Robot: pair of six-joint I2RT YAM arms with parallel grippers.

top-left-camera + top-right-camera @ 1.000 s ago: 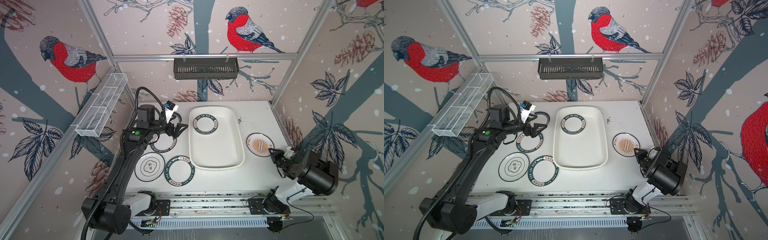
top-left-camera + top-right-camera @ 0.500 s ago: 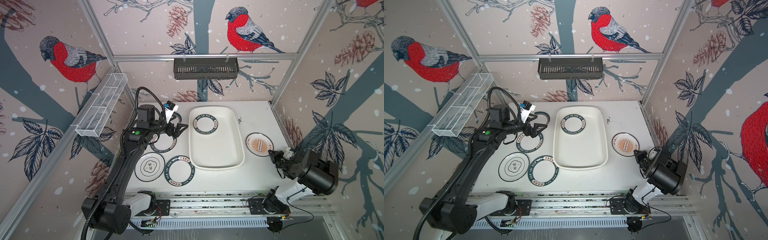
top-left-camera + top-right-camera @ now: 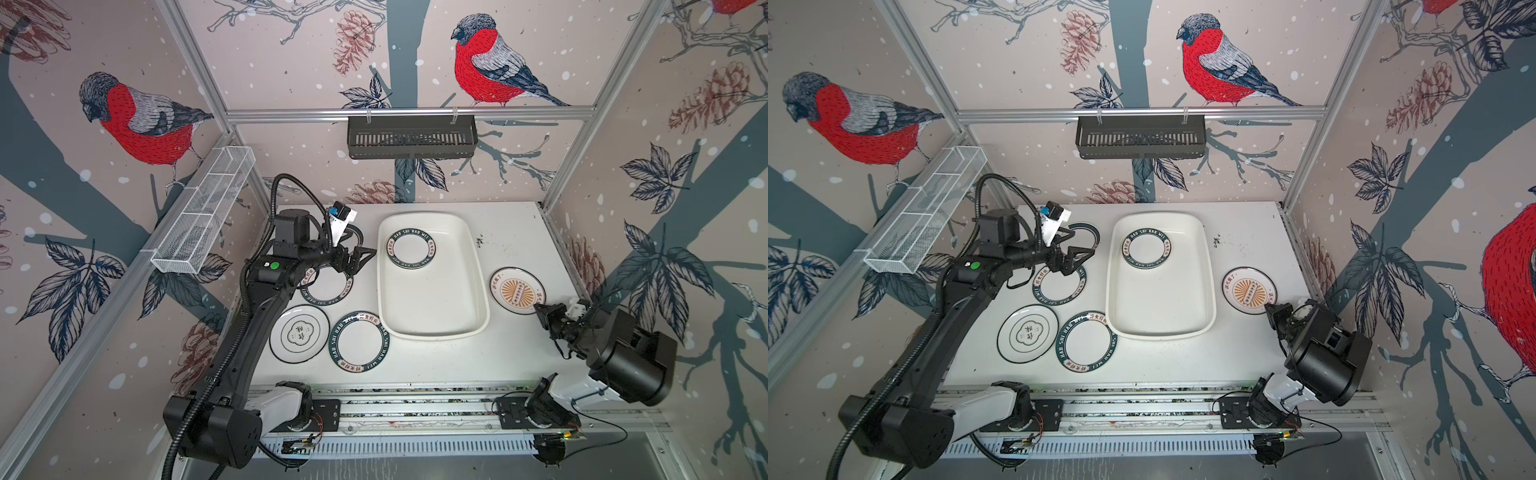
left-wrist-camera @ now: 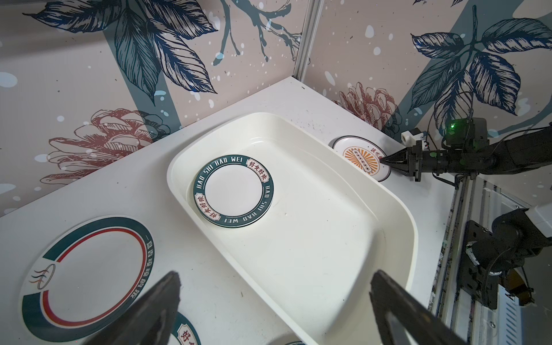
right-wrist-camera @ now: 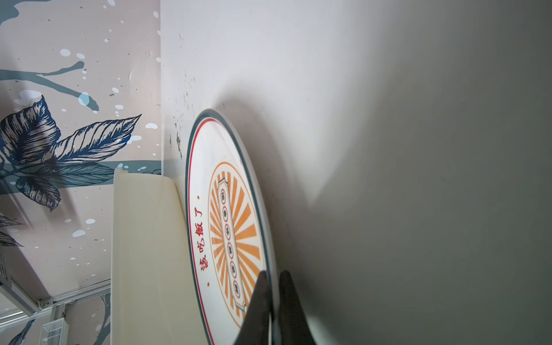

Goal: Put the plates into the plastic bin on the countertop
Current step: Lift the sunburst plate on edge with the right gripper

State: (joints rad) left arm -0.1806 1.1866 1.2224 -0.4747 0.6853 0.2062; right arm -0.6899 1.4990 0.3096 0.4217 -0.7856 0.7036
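White speckled bench (image 3: 511,232) in a bird-papered booth. The right tool (image 5: 270,274) is clamped on the near rim of the sunburst plate (image 3: 516,289) — a flat plate offers only its edge, I'd say; the plastic bin (image 3: 432,332) lies just beyond it. The left tool (image 3: 1084,243) gapes, empty.

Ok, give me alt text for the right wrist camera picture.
The right pincer is shut on the rim of the orange sunburst plate, which lies on the white countertop with the plastic bin close beside it.
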